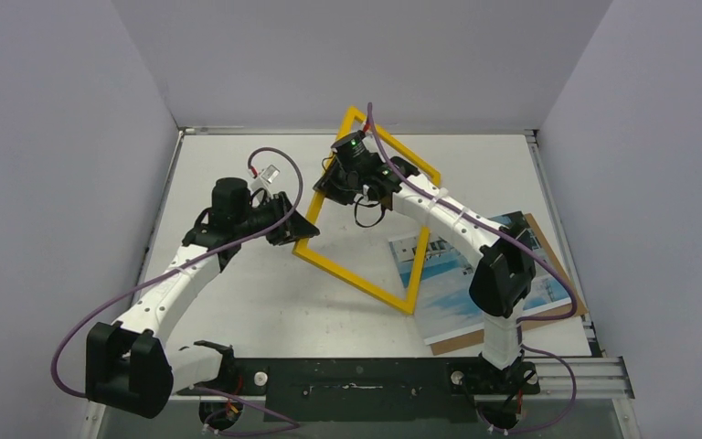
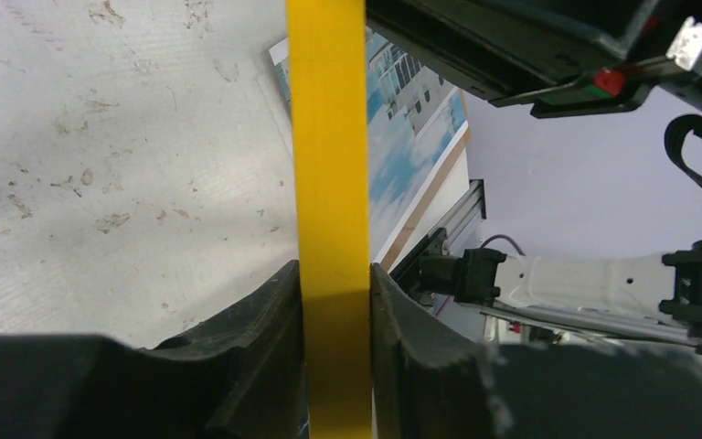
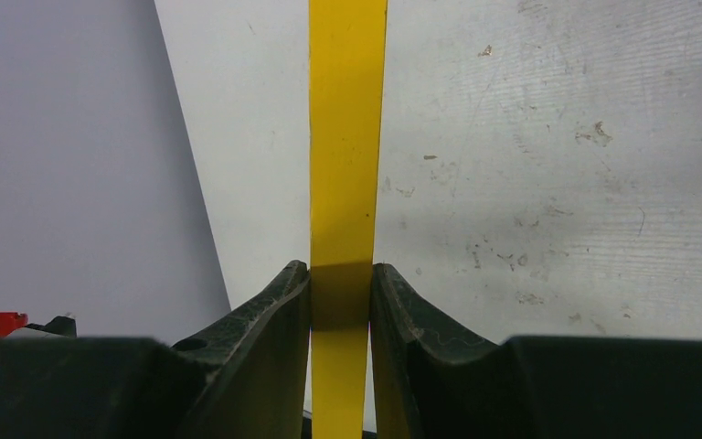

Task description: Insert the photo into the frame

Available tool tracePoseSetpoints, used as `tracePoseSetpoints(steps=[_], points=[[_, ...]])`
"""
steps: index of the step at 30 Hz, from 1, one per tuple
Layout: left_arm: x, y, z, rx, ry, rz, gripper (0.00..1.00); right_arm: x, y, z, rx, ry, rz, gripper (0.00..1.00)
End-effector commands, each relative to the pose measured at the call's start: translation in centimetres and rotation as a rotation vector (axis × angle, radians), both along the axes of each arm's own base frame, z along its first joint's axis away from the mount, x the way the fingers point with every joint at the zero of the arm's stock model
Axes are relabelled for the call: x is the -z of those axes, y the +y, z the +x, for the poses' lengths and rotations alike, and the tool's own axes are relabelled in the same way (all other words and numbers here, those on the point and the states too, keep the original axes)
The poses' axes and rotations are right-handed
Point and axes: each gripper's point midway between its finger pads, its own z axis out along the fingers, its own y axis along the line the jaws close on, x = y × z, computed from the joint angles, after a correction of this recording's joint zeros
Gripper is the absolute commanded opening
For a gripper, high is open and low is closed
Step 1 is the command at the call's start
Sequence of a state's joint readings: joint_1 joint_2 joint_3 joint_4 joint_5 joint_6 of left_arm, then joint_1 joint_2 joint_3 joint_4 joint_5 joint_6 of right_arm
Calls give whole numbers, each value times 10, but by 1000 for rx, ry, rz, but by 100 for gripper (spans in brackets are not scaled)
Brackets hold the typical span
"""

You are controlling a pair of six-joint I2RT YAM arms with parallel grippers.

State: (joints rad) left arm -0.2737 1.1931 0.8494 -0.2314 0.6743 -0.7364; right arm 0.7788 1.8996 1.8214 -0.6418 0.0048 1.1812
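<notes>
The frame (image 1: 352, 279), a thin yellow rectangle, hangs tilted above the table, held by both arms. My left gripper (image 1: 297, 230) is shut on its left corner; in the left wrist view both fingers press the yellow bar (image 2: 331, 137) at the gripper (image 2: 334, 293). My right gripper (image 1: 327, 183) is shut on the frame's upper left side, its fingers tight against the bar (image 3: 347, 137) at the gripper (image 3: 340, 283). The photo (image 1: 448, 293), blue sky and a white building, lies face up at the right, partly under the frame's lower corner and my right arm. It also shows behind the bar (image 2: 402, 119).
A brown backing board (image 1: 512, 331) lies under the photo, near the table's right front edge. The white table (image 1: 238, 302) is walled on the left, back and right. A black rail (image 1: 356, 380) with the arm bases runs along the near edge.
</notes>
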Motion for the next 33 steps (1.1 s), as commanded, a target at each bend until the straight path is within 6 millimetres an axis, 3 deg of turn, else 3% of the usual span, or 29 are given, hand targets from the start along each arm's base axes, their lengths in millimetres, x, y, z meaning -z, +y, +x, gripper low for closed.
tracePoseSetpoints(steps=[1, 5, 10, 13, 18, 25, 30, 31, 33], points=[[-19, -5, 3, 42, -67, -16, 20, -53, 9, -6, -15, -72, 143, 20], [-30, -5, 4, 37, -113, -26, 1, -45, 3, -7, 2, -59, 107, 28], [-37, -2, 1, 46, -159, -9, 0, -25, -7, 1, 30, -53, 2, 47], [-40, 1, 1, 41, -180, 16, 0, -15, -5, 3, 14, -31, -27, 50], [-43, 4, 0, 43, -200, 41, 0, -19, 5, 5, -4, -33, 10, 43], [-47, 3, -6, 63, -248, 16, 0, -19, 19, 7, -36, -17, 57, 41], [-52, 3, -7, 66, -253, 10, 0, -33, 22, 4, -44, -28, 99, 18], [-53, 3, -7, 65, -254, 11, 5, -39, 22, 4, -45, -37, 108, 15], [-61, 2, -7, 66, -261, 5, 33, -53, 19, 2, -42, -61, 124, 11]])
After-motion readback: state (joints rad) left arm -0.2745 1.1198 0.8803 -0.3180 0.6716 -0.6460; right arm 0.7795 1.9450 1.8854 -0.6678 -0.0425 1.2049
